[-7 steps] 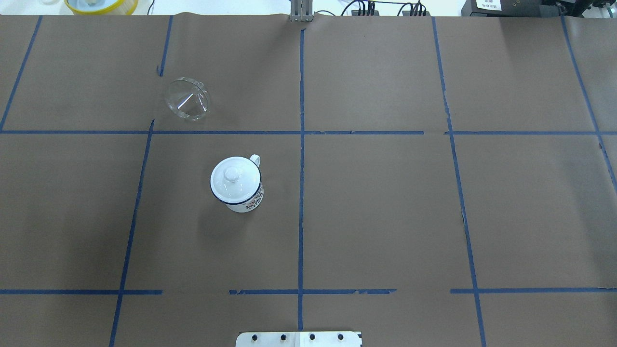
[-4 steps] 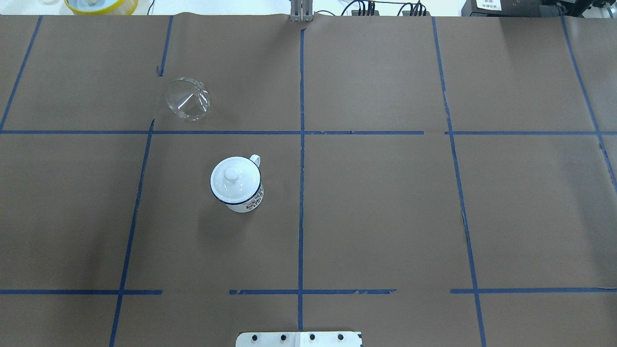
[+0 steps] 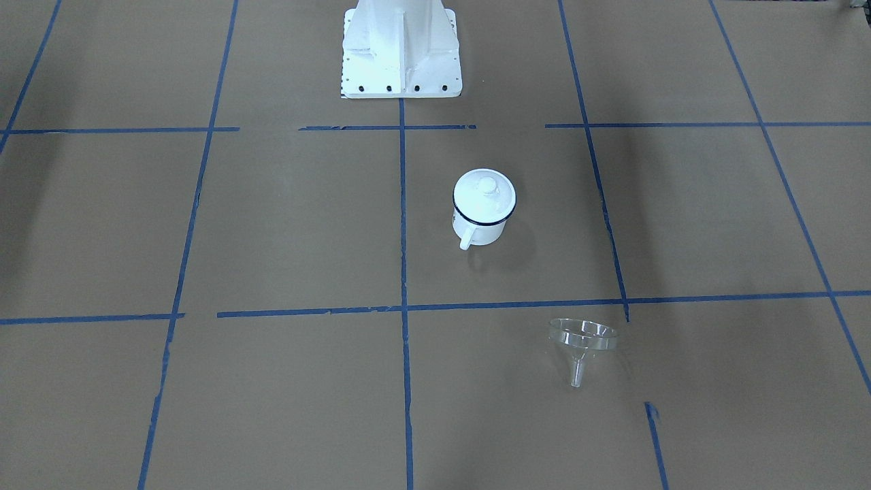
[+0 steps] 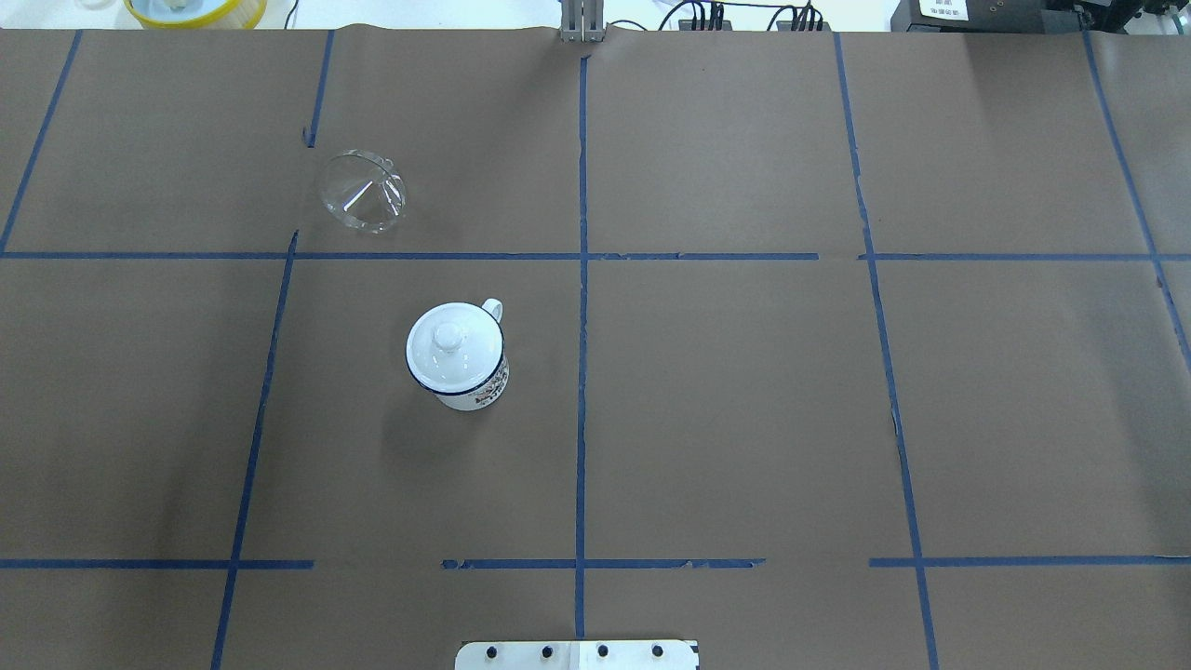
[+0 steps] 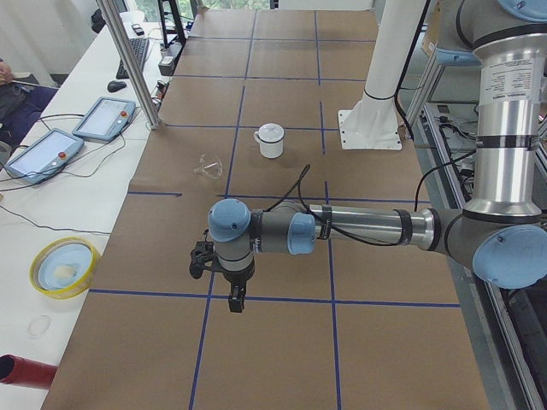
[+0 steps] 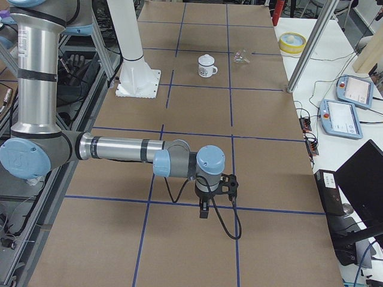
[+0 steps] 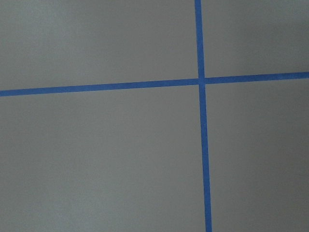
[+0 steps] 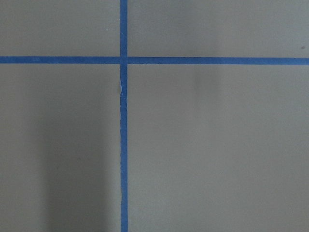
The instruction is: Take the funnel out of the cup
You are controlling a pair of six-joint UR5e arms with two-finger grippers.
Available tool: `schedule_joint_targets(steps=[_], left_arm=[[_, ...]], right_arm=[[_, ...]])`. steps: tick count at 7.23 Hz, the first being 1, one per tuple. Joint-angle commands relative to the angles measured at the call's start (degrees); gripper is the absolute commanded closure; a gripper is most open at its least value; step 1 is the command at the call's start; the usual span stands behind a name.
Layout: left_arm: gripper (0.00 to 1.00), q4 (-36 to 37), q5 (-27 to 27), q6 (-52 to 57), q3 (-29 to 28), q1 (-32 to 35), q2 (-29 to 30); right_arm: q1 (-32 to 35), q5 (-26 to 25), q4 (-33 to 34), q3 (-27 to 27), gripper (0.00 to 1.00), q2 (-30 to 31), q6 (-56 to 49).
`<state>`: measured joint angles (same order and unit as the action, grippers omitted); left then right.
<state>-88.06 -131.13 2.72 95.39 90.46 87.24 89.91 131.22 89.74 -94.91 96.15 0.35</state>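
The clear funnel [image 4: 363,191] lies tipped on the brown paper, apart from the cup and farther from my base; it also shows in the front view [image 3: 583,337]. The white mug [image 4: 479,386] with a dark blue rim stands upright with a round white knobbed lid [image 4: 448,340] on it; the front view shows the mug too [image 3: 482,221]. My left gripper [image 5: 235,299] and right gripper [image 6: 204,210] show only in the side views, each hanging above the table far out to its own side of the mug. I cannot tell whether they are open or shut.
My white base pedestal [image 3: 400,47] stands at the table's near edge. A yellow-rimmed bowl [image 4: 195,9] sits beyond the far edge. Operator tablets [image 5: 107,115] and a metal post [image 5: 128,60] stand along the far side. Blue tape lines grid the paper.
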Motion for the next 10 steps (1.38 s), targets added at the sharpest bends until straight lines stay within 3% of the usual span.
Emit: schedule_joint_targets(steps=[1,10], left_arm=[[0.00,0.1,0.0,0.0,0.1,0.1,-0.1],[0.00,0.3,0.2,-0.1,0.6,0.2,-0.2]], right_arm=[[0.0,0.0,0.0,0.0,0.00,0.0,0.0],[0.0,0.0,0.0,0.0,0.00,0.0,0.0]])
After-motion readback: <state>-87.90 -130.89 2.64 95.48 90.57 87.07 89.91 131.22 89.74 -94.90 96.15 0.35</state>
